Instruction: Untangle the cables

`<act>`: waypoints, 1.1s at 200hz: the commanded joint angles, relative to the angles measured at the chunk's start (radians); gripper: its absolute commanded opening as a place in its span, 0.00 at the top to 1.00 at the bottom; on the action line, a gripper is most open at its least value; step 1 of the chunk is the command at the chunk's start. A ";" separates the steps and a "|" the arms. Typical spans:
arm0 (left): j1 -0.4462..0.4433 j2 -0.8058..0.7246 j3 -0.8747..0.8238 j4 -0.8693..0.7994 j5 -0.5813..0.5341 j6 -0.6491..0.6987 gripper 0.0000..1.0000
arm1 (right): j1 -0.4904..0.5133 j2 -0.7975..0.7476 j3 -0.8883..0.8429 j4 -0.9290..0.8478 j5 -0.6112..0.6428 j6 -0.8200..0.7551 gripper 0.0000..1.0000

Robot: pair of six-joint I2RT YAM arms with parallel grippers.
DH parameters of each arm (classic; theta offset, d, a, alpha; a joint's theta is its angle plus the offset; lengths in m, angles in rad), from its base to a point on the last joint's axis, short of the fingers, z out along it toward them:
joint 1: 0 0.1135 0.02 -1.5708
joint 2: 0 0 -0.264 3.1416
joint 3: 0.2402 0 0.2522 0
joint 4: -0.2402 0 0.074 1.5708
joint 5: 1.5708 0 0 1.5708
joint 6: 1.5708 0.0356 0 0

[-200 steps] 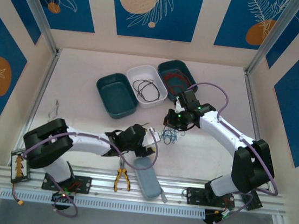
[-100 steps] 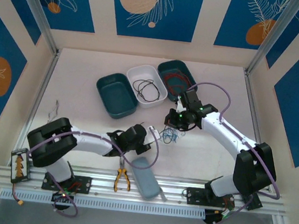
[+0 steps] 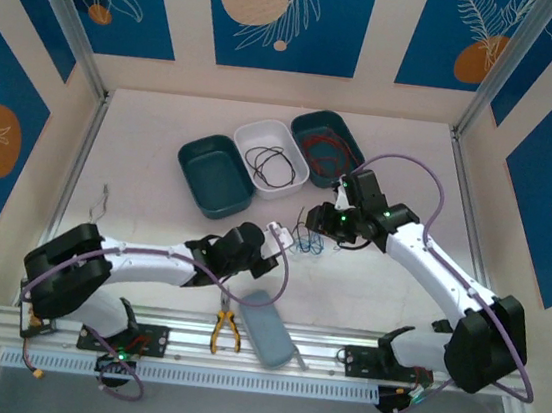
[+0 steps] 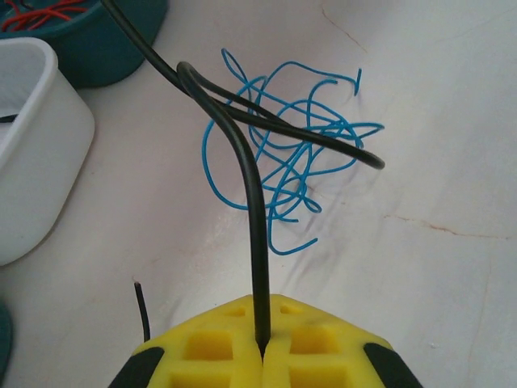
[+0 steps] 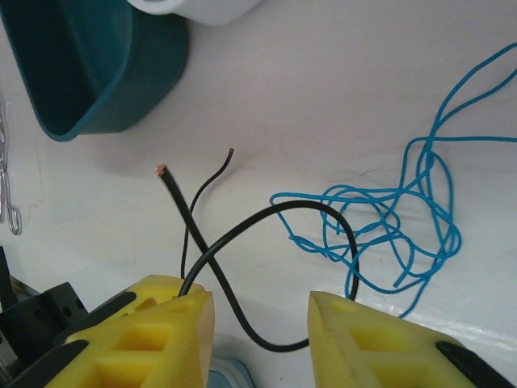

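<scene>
One black cable (image 4: 257,242), clamped in left claw (image 4: 262,339)

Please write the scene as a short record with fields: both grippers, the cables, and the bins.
left gripper: shut on the black cable
right gripper: open, the black cable passing between its fingers
blue cable: tangled on the table, the black cable crossing over it
white bin: holds a black loop
far teal bin: holds red cable
</scene>
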 commanded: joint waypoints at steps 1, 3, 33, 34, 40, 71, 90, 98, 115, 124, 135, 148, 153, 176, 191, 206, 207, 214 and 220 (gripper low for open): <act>-0.005 -0.058 0.046 -0.048 0.032 -0.014 1.00 | -0.014 -0.039 -0.023 -0.033 0.034 -0.003 0.61; -0.005 -0.062 0.050 -0.051 0.035 -0.013 1.00 | -0.016 -0.040 -0.025 -0.033 0.033 -0.002 0.62; -0.005 -0.130 0.068 -0.074 0.075 -0.007 1.00 | -0.031 -0.043 -0.044 -0.023 0.031 0.006 0.61; -0.005 -0.132 0.068 -0.075 0.076 -0.007 1.00 | -0.032 -0.043 -0.045 -0.023 0.030 0.007 0.61; -0.005 -0.143 0.069 -0.078 0.084 -0.006 1.00 | -0.034 -0.041 -0.050 -0.013 0.022 0.011 0.61; -0.005 -0.183 0.080 -0.097 0.109 -0.009 1.00 | -0.036 -0.018 -0.081 0.076 -0.052 0.033 0.60; -0.005 -0.187 0.083 -0.102 0.126 -0.009 1.00 | -0.028 0.015 -0.089 0.115 -0.078 0.044 0.60; -0.005 -0.183 0.086 -0.106 0.128 -0.010 1.00 | -0.024 0.025 -0.088 0.121 -0.079 0.046 0.59; -0.005 -0.171 0.094 -0.116 0.131 -0.013 1.00 | -0.016 0.037 -0.087 0.137 -0.085 0.046 0.57; -0.005 -0.164 0.096 -0.122 0.131 -0.016 1.00 | -0.014 0.038 -0.087 0.144 -0.088 0.045 0.56; -0.004 -0.159 0.097 -0.120 0.131 -0.020 1.00 | -0.009 0.039 -0.090 0.150 -0.091 0.047 0.55; -0.005 -0.155 0.099 -0.116 0.127 -0.024 1.00 | -0.005 0.045 -0.095 0.149 -0.094 0.048 0.54; -0.006 -0.156 0.099 -0.115 0.124 -0.026 1.00 | -0.003 0.048 -0.097 0.147 -0.094 0.050 0.54; -0.005 -0.155 0.107 -0.119 0.105 -0.033 1.00 | 0.010 0.054 -0.115 0.144 -0.103 0.054 0.53; -0.004 -0.155 0.112 -0.121 0.099 -0.033 1.00 | 0.016 0.052 -0.127 0.143 -0.111 0.059 0.52; -0.003 -0.153 0.118 -0.124 0.090 -0.037 1.00 | 0.020 0.054 -0.137 0.134 -0.114 0.062 0.52; -0.004 -0.152 0.118 -0.124 0.089 -0.038 1.00 | 0.021 0.053 -0.138 0.134 -0.115 0.063 0.52; -0.004 -0.152 0.120 -0.126 0.086 -0.038 1.00 | 0.022 0.054 -0.141 0.130 -0.114 0.064 0.51; -0.005 -0.152 0.122 -0.126 0.085 -0.039 1.00 | 0.023 0.055 -0.144 0.125 -0.110 0.064 0.51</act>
